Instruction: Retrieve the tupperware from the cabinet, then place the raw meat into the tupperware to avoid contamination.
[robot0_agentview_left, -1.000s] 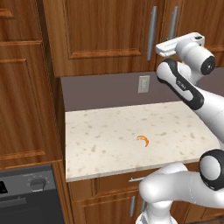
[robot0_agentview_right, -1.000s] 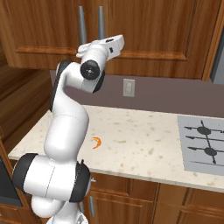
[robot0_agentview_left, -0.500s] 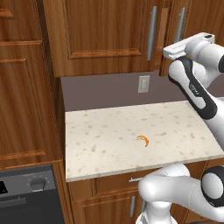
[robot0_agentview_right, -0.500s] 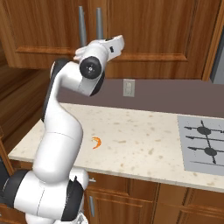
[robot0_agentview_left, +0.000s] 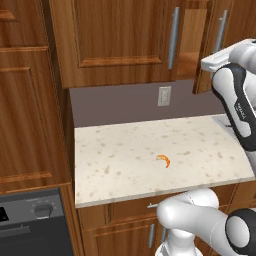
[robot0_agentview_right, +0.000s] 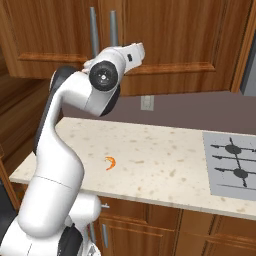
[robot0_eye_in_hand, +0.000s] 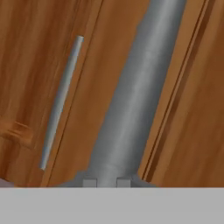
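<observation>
The raw meat (robot0_agentview_left: 163, 160) is a small orange crescent lying alone on the speckled counter (robot0_agentview_left: 115, 165); the right base view shows it too (robot0_agentview_right: 110, 163). My gripper (robot0_eye_in_hand: 106, 181) is raised to the upper cabinet (robot0_agentview_left: 120, 40) and is shut on the right door's silver bar handle (robot0_eye_in_hand: 131, 109), which runs up from between the finger tips. That right door (robot0_agentview_left: 210, 45) stands ajar, showing a strip of lighter wood inside (robot0_agentview_left: 191, 40). The left door's handle (robot0_eye_in_hand: 61, 100) lies beside it. The tupperware is out of view.
A gas cooktop (robot0_agentview_right: 232, 165) sits in the counter's right end. A wall outlet (robot0_agentview_left: 163, 95) is on the dark backsplash. Tall wood panels (robot0_agentview_left: 30, 100) rise left of the counter, with a black appliance (robot0_agentview_left: 30, 225) below and drawers under the counter edge.
The right cabinet door has swung from closed to ajar, its handle moving away from the left door's. My hand moved with it, to the right in the left base view.
</observation>
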